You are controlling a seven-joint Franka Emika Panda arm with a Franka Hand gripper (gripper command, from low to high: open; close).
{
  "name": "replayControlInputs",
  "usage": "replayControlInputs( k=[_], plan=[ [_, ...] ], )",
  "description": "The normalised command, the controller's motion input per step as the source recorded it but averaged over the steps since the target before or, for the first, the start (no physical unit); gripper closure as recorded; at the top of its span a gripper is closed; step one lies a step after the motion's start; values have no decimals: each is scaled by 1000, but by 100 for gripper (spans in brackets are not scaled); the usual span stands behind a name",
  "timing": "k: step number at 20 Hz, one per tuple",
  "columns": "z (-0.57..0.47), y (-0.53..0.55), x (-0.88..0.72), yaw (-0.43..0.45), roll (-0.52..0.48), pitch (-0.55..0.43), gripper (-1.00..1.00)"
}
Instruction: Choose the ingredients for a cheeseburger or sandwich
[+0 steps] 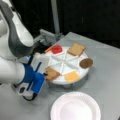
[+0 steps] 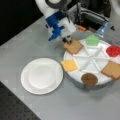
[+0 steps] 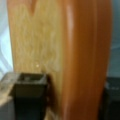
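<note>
A white divided tray [image 1: 63,62] [image 2: 93,58] holds the ingredients. Its sections carry a red tomato disc [image 1: 56,49] [image 2: 113,50], a brown bread slice [image 1: 76,49] [image 2: 112,70], a dark patty [image 1: 86,63] [image 2: 89,79], a yellow cheese square [image 1: 72,76] [image 2: 69,65] and green lettuce [image 2: 92,40]. Another bread slice [image 1: 52,73] [image 2: 73,46] [image 3: 37,45] lies at the tray's edge. My gripper [image 1: 45,73] [image 2: 68,40] [image 3: 71,83] is shut on its outer end. In the wrist view the slice fills the frame between the dark fingers [image 3: 30,92]. No assembled sandwich shows.
A plain white round plate [image 1: 75,106] [image 2: 41,75] sits on the grey table in front of the tray. A grey metal fixture [image 1: 48,36] [image 2: 92,16] stands behind the tray, with a small orange piece [image 2: 81,28] beside it. My arm hides the lettuce section in a front view.
</note>
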Motion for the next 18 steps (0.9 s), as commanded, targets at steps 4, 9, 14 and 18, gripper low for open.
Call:
replayControlInputs(
  k=[4, 9, 14, 18],
  plan=[
    [164, -112, 61, 31, -79, 75, 100],
    [197, -45, 23, 42, -65, 102, 100],
    [143, 2, 14, 64, -57, 109, 100],
    [100, -15, 7, 80, -57, 107, 100]
  ],
)
